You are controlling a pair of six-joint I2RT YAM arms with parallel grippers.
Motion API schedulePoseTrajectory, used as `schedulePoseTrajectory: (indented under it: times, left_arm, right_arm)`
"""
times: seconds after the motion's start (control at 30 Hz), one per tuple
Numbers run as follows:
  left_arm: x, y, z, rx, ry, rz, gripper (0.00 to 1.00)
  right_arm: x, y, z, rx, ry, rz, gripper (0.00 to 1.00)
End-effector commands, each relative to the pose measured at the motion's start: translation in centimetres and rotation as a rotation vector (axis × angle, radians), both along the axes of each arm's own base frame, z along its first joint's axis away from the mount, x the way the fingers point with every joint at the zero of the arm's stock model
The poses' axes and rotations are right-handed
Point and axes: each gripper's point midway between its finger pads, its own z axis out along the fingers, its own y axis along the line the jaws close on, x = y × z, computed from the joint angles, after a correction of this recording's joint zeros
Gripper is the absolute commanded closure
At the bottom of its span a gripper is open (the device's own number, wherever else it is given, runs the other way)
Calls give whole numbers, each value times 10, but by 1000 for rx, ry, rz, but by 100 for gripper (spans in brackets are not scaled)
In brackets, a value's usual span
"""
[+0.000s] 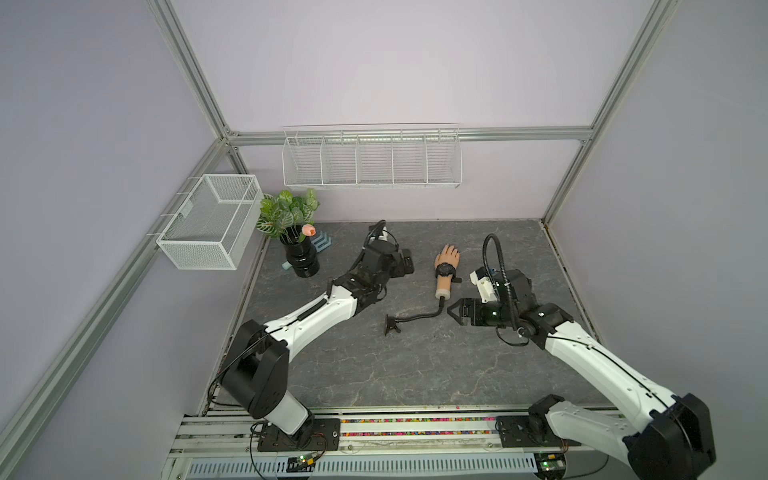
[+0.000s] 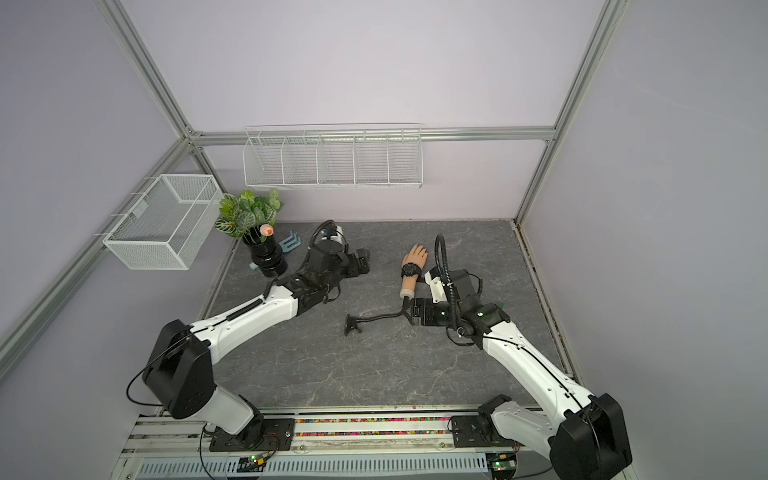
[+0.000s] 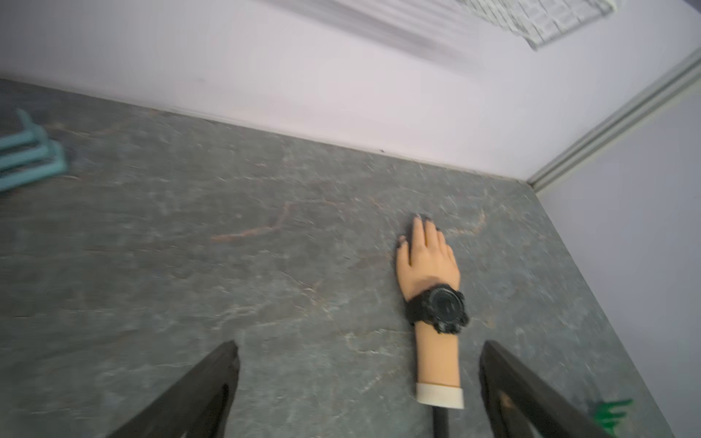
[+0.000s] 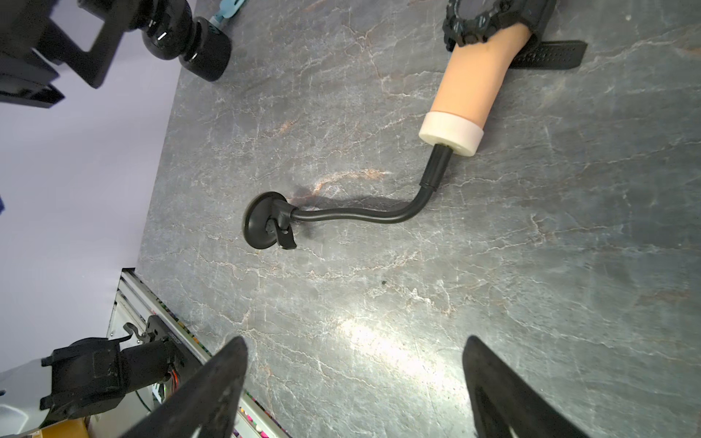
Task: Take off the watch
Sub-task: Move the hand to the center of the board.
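Watch (image 1: 444,271) round wrist of mannequin hand (image 1: 448,254), forearm axis toward back wall. My left end effector (image 1: 408,263) wide open, empty, beside watch. My right end effector (image 1: 451,309) open, empty, by forearm base.

Watch (image 1: 445,270) on mannequin hand (image 1: 448,254) mid-table, left pincer (image 3: 359,344) left of it, right pincer (image 1: 454,311) beside its stem (image 1: 419,318), pot (image 1: 302,259) far left.

Both top views look steeply down from high above the front edge across the whole tabletop (image 1: 374,365) toward the back wall (image 1: 395,83), while the left wrist camera views the mannequin hand (image 3: 428,261) close and obliquely and the right wrist camera looks obliquely down at the gooseneck stem (image 4: 360,220), both wrist views sharing the watch (image 3: 442,307) and forearm.
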Motion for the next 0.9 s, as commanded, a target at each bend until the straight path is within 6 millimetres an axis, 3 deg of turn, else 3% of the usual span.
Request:
schedulePoseTrajectory:
  times: [0.0, 0.1, 0.2, 0.4, 0.63, 0.87]
  left_arm:
    - [-6, -45, -13, -30, 51, -40, 0]
    - [-7, -82, -38, -5, 90, -88, 0]
    - [-5, -106, -63, 46, 120, -114, 0]
    - [7, -117, -110, 176, 168, -116, 3]
    - [5, -140, -151, 272, 219, -242, 18]
    - [2, -140, -166, 302, 250, -259, 43]
  right_arm:
    - [13, -16, -5, 29, 26, -84, 11]
    - [22, -49, -15, 12, 43, -216, 11]
    - [23, -78, -23, -10, 44, -330, 11]
    - [11, -118, -30, -22, 40, -489, 11]
    - [-2, -130, -23, -26, -15, -516, 11]
    - [-4, -129, -21, -17, -16, -508, 11]
